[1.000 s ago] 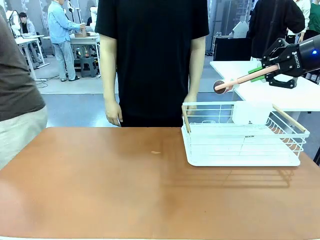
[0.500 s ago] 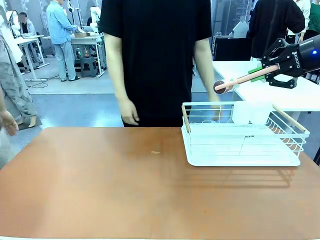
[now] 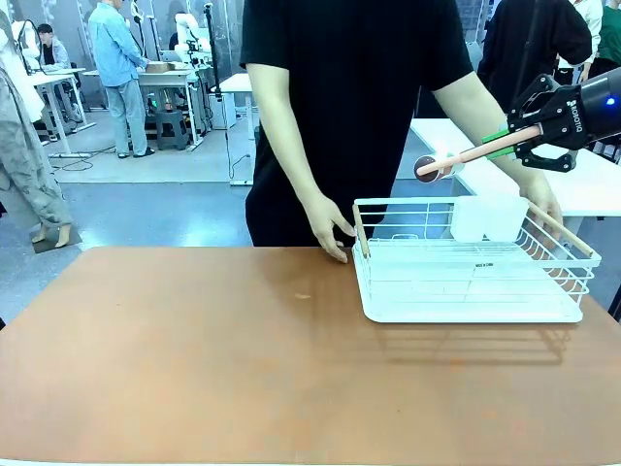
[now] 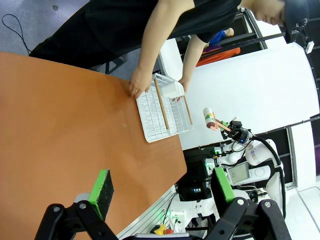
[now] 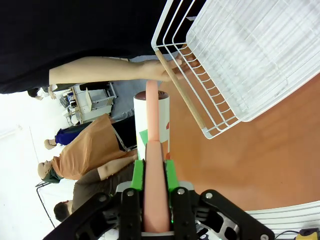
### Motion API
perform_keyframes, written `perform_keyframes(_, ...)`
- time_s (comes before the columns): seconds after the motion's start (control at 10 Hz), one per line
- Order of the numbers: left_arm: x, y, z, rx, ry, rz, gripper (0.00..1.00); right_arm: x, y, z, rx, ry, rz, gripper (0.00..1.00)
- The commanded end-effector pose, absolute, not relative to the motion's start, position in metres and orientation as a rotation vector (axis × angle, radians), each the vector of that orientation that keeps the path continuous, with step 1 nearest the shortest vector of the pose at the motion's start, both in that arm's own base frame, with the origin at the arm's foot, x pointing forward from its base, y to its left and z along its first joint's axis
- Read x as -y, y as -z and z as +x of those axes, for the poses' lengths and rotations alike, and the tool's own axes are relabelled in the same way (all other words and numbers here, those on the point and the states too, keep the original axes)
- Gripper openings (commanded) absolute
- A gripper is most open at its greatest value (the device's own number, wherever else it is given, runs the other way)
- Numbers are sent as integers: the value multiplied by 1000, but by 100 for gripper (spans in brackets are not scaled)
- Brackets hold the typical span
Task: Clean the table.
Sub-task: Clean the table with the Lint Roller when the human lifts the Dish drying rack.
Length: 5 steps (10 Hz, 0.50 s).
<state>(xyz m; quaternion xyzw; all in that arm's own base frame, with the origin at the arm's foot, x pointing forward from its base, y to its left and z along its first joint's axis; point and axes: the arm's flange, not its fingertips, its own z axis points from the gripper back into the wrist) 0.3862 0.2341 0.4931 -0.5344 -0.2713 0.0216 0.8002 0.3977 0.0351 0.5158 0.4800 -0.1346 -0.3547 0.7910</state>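
So right now my right gripper [image 3: 512, 141] is clamped tight on the pink handle of the roller [image 3: 466, 155], up in the air off the far right corner, with the roll end pointing toward the person. My left gripper [image 4: 161, 186] hangs out by the table's edge, fingers wide apart and nothing between them. The table [image 3: 194, 369] is the big reddish-brown top right in front of me. It's mostly bare, apart from the white wire rack [image 3: 456, 314] on its far right part and a tiny speck [image 3: 303, 296] near the middle. The person has one hand [image 3: 330, 225] at the rack's left end and the other hand [image 3: 543, 199] at its right end, so my guess is they're about to shift it. I'd wait until those hands are well out of the way. Then I'd bring the roller down flat and go in long overlapping passes with light pressure, starting at the speck.
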Motion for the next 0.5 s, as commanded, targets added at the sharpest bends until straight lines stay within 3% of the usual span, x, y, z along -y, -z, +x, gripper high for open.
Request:
perform_keyframes(0.0,-235,-495,385,591,-39,-1165,100,-38,-515,396,289,759,1025,0)
perform_keyframes(0.4,-235,-495,385,591,-39,-1165,100,-38,-515,396,289,759,1025,0)
